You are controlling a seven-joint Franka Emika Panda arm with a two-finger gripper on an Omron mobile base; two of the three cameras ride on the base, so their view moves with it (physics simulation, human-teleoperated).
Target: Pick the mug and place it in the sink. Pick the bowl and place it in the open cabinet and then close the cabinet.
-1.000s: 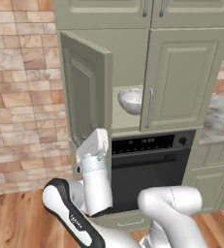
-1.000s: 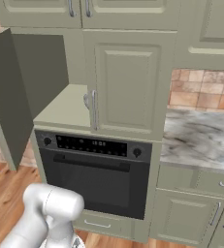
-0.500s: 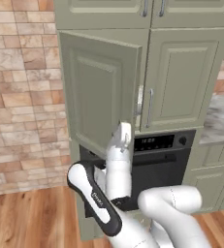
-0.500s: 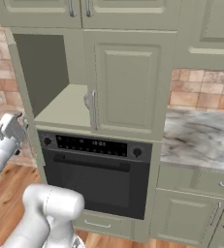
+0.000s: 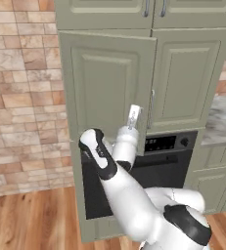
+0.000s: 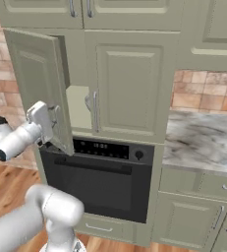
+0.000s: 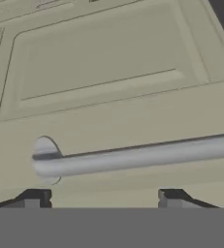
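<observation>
Sage-green cabinet [image 5: 109,88] door stands nearly shut, my pincer [image 5: 133,117] pressed by its metal handle [image 7: 133,157], fingers apart on nothing. If I push off-centre, I risk slipping off the edge, leaving it ajar.

The cabinet's left door [image 6: 39,83] stands partly ajar, leaving a narrow gap [image 6: 78,106] between its free edge and the shut right door [image 6: 129,88]. The pincer [image 6: 51,123] sits right against the left door's face, its handle [image 7: 133,157] lying just ahead of the fingertips [image 7: 33,196]. Below, the oven [image 6: 102,179] front blocks any lower path. The bench [image 6: 203,142] to the right seems bare, though it is blurred.
</observation>
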